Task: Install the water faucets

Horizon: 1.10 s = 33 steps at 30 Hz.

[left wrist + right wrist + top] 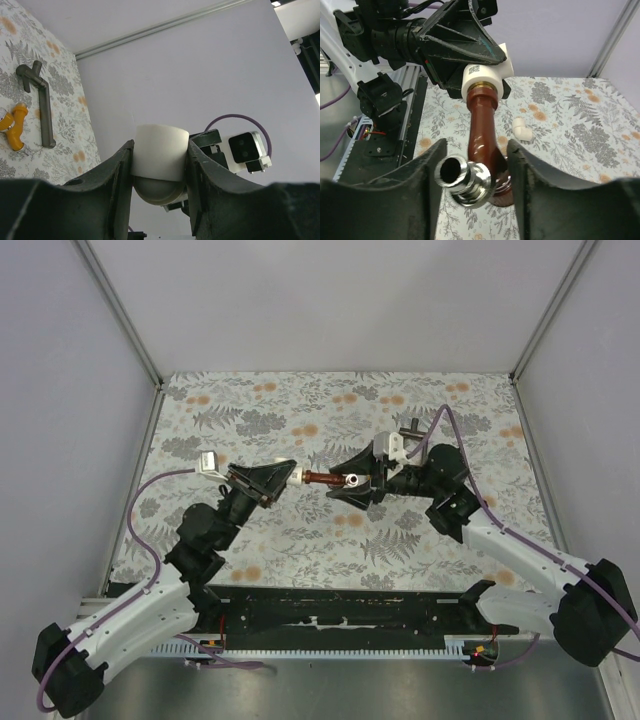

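Mid-air over table (pixel 250 540) centre, right gripper (pixel 352 483) closes on reddish-brown faucet (pixel 482 120); left gripper (pixel 283 476) grips white elbow fitting (pixel 160 152) on its end. Thread prob. engaged, hard to see. Keep axes aligned, twist w/o side load.

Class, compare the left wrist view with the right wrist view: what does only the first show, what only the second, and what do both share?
Only the left wrist view: the orange faucet and the grey T-shaped tool. Only the right wrist view: the reddish-brown faucet between the right gripper's fingers, its far end in the white fitting, and a spare white elbow. Both: that white fitting clamped in the left gripper, and the floral table cover.
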Available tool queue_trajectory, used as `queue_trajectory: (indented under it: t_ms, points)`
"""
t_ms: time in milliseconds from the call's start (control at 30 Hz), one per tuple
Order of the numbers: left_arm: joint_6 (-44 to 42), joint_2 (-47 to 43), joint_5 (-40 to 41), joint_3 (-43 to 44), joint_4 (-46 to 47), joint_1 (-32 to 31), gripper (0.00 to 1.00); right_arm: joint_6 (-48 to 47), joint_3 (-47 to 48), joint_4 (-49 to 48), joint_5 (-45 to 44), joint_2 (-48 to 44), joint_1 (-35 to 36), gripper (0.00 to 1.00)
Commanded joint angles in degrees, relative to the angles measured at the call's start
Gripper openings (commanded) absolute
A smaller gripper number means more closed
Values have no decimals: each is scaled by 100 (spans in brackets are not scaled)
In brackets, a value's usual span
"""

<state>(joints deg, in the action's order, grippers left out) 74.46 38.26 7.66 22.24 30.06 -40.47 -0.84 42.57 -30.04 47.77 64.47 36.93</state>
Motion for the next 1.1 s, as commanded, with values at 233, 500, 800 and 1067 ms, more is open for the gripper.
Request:
queue_trajectory:
  t_ms: [233, 500, 800, 1067]
  points:
    - [-763, -143, -221, 70, 1150, 57, 2, 2445, 437, -757, -416, 610, 34, 6]
    - [-2997, -12, -1547, -131, 2335, 57, 2, 6627, 622, -527, -629, 1313, -1, 3]
    - [-3490, -143, -1734, -703, 3156, 65, 2, 9699, -20, -4473, -593, 2904, -28, 8]
    - [-3446, -784, -566, -730, 1829, 74, 2, 8664, -38, -3607, -585, 2467, -335, 98]
